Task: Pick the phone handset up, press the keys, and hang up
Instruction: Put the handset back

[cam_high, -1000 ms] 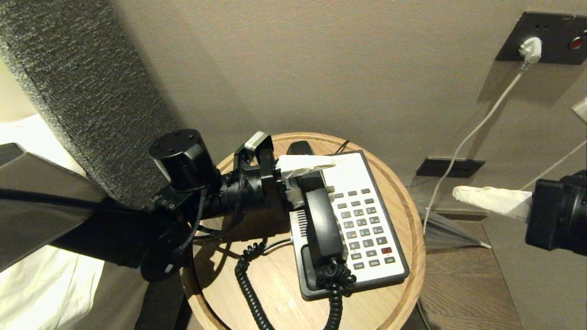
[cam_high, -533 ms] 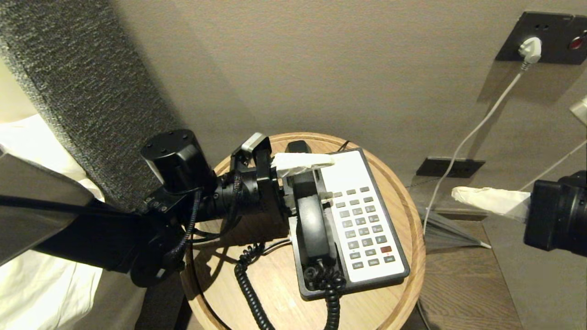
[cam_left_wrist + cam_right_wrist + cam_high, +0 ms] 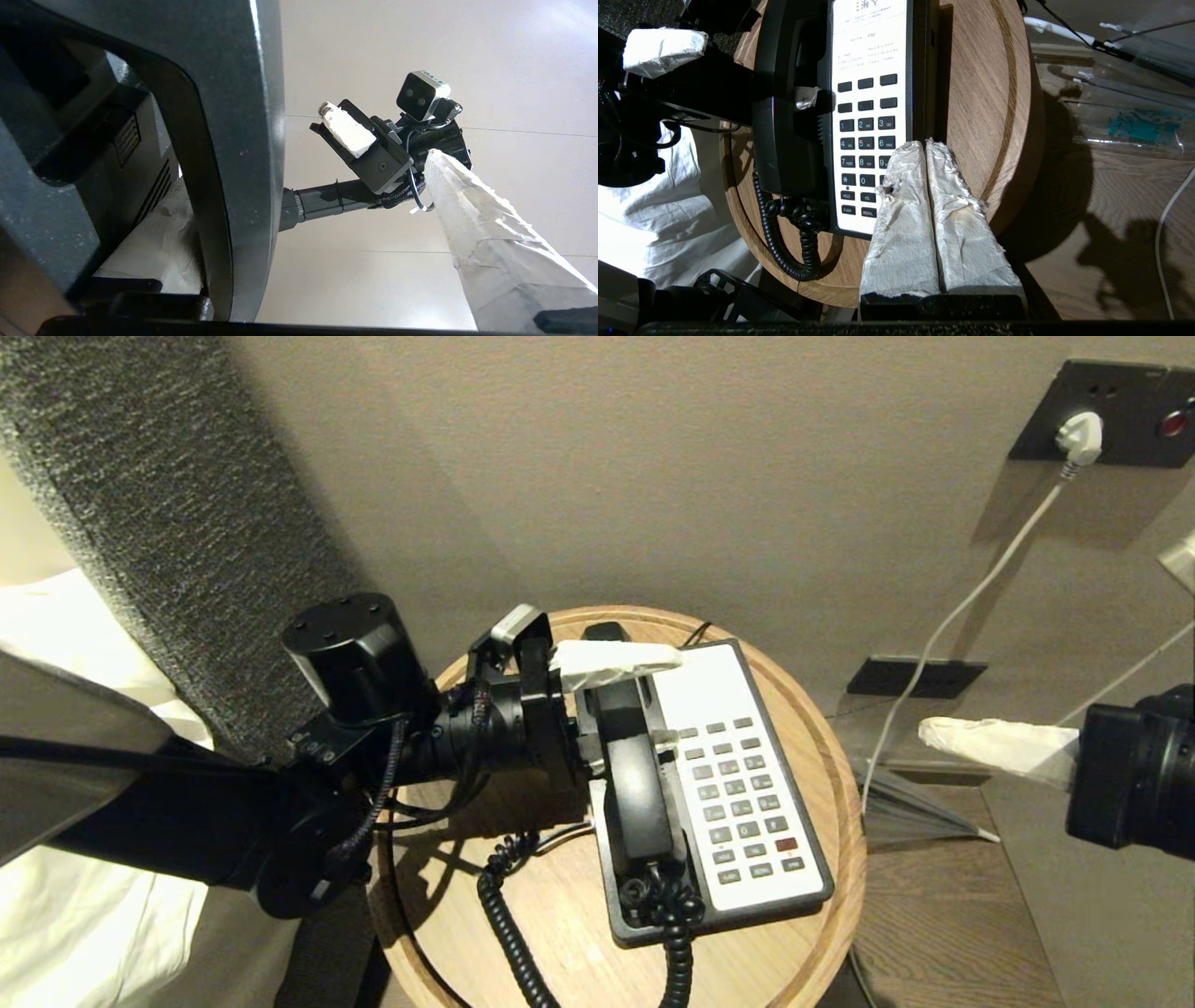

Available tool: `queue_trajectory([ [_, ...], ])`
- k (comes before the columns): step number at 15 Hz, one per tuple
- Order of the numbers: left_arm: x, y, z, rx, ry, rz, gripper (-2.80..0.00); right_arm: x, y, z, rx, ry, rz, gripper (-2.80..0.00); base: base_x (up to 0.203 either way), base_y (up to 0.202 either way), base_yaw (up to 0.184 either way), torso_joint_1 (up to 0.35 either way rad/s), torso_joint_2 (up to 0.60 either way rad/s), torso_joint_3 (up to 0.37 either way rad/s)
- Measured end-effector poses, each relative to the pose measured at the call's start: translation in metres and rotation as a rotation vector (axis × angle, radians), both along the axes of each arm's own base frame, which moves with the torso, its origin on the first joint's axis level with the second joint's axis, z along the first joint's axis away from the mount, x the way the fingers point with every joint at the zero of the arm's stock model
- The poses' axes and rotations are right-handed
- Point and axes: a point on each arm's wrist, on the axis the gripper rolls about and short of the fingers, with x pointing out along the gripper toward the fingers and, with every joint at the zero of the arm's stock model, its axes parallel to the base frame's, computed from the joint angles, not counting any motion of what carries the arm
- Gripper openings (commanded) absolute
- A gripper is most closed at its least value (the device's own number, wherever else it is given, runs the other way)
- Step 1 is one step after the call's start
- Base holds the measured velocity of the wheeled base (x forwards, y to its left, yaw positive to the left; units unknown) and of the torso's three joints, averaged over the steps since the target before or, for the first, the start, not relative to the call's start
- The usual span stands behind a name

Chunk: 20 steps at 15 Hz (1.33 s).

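1. Black handset (image 3: 638, 784) lies in its cradle on the left side of the phone base (image 3: 794, 896), which sits on the round wooden surface (image 3: 831, 747) towards its far and right edge; the coiled cord (image 3: 509, 919) loops over the near edge.
2. Left tool (image 3: 635, 700) straddles the upper part of the handset, its taped fingers (image 3: 611, 661) spread wide: one above the earpiece end, the other beside the keys (image 3: 742, 798). I judge the grip released.
3. Right tool (image 3: 924, 149) hovers off the right edge of the surface, its wrapped fingers pressed together and holding nothing.
4. Step in hand: hanging up, seemingly done, since the handset looks seated.
5. Next move, in my judgement: draw the left tool clear without snagging the handset or dragging the base.
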Motion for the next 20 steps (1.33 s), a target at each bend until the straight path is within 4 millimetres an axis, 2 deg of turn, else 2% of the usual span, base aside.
queue_trajectory([
  [20,-0.020,-0.002,0.015,0.041,0.064,0.006,0.00,0.000,0.000,0.000,0.003,0.001,0.010,-2.80,0.000,0.000,0.000,0.000,0.00,0.000],
])
